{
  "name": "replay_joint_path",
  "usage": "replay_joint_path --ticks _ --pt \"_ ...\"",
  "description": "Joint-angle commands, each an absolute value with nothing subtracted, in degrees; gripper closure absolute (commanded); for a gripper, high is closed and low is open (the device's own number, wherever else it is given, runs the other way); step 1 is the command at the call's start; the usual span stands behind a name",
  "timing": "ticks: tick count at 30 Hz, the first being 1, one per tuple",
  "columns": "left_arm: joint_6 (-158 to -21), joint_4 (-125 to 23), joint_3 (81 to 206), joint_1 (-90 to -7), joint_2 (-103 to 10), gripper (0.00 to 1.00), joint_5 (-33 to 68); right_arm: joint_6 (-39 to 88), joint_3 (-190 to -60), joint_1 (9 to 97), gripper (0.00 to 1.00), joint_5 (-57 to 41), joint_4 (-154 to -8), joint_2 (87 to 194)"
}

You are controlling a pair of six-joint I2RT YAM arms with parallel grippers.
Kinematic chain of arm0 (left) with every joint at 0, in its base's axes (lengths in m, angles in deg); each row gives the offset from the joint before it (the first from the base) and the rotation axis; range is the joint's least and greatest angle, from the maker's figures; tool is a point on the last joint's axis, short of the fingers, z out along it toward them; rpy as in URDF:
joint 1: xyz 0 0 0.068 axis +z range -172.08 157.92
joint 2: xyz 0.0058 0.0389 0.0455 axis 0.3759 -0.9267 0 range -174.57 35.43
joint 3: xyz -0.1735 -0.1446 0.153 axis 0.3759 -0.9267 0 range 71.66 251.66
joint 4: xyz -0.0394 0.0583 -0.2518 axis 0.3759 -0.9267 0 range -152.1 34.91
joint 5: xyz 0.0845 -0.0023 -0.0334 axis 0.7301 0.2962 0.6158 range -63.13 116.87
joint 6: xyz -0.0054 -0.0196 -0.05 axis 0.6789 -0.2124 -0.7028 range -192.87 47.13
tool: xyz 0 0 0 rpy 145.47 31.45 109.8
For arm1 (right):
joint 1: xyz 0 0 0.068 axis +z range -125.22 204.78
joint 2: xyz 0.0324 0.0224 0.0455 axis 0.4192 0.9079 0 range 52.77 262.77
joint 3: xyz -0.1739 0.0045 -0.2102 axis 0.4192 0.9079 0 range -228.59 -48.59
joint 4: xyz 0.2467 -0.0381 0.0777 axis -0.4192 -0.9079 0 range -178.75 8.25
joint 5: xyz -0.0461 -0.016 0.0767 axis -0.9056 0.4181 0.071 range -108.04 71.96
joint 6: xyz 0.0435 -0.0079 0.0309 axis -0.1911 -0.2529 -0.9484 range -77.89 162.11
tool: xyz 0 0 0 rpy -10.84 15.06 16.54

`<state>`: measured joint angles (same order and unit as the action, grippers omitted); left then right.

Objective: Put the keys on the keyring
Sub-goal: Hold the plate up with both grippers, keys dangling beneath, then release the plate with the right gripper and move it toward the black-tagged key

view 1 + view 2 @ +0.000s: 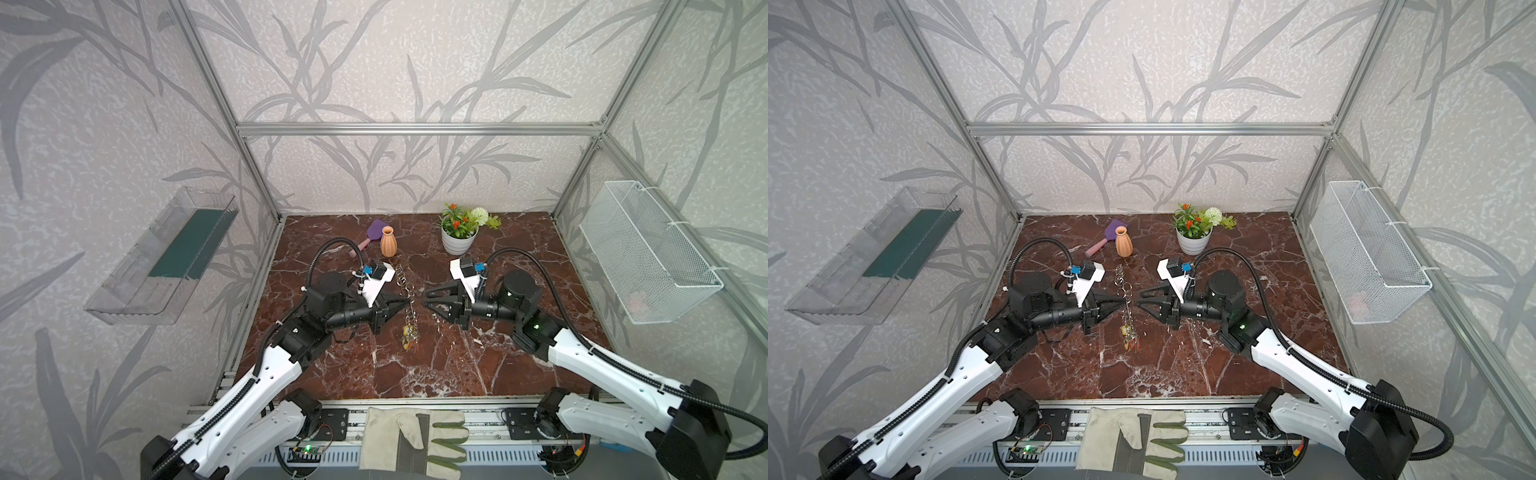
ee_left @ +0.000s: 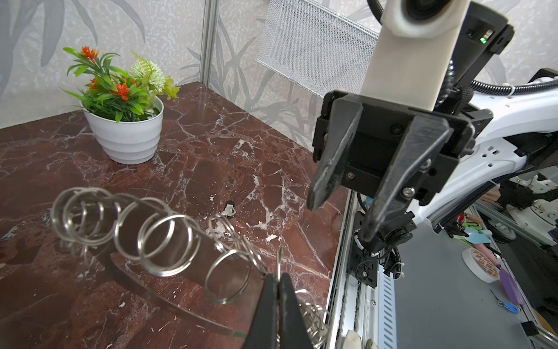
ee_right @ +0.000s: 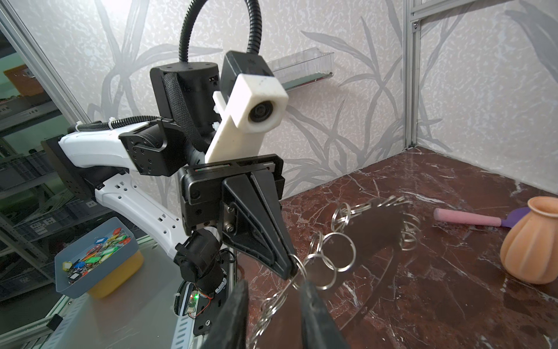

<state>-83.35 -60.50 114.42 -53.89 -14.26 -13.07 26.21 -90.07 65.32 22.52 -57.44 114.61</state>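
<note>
The keyring [image 1: 405, 286] is a flat grey plate [image 2: 184, 266] fringed with silver rings [image 2: 166, 244]. It hangs edge-up above the marble table between the two arms. My left gripper [image 2: 278, 278] is shut on one of its silver rings; in both top views its tip [image 1: 409, 300] [image 1: 1124, 300] meets the ring fringe. Yellow and red keys [image 1: 408, 334] [image 1: 1130, 336] dangle at the keyring's near end. My right gripper [image 3: 273, 290] is open, facing the left one [image 1: 424, 298], and a string of rings [image 3: 271, 305] hangs just beyond its fingers [image 3: 238, 302].
An orange vase [image 1: 388, 242], a purple and pink brush [image 1: 372, 235] and a white flower pot [image 1: 459, 239] stand at the back. A wire basket [image 1: 648, 257] hangs on the right wall, a clear shelf [image 1: 166, 257] on the left. A small whitish thing [image 2: 229, 210] lies on the table.
</note>
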Motion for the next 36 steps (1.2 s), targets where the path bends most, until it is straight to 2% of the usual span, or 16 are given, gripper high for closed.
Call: replay_joint_path --ticks 1,13,17,22,25,29,36 --pt "-82.18 -59.6 113.98 -53.75 -12.51 1.0 -11.23 25.81 -91.66 65.12 0.67 22.59 -55.21 114.84" --pt "-79.87 -62.34 114.16 -53.73 -12.75 1.0 -8.56 26.14 -91.0 64.89 0.59 21.11 -57.43 113.33" --pt "-78.3 -65.32 114.42 -53.68 -11.52 1.0 -6.11 22.22 -89.01 60.69 0.59 17.25 -61.55 110.43" --pt "-77.62 -66.31 112.03 -53.65 -7.37 1.0 -4.95 15.93 -84.63 49.88 0.53 6.82 -74.6 105.14" --pt "-77.12 -66.62 111.61 -53.67 -6.87 1.0 -4.53 17.06 -85.13 48.9 0.5 -7.53 -87.22 104.66" --pt "-76.13 -67.99 112.49 -53.71 -7.85 1.0 -2.94 17.1 -87.2 48.34 0.49 -17.68 -95.93 108.4" --pt "-77.19 -68.49 113.18 -53.65 -9.22 1.0 -1.87 22.74 -92.8 48.33 0.46 -18.15 -99.87 119.49"
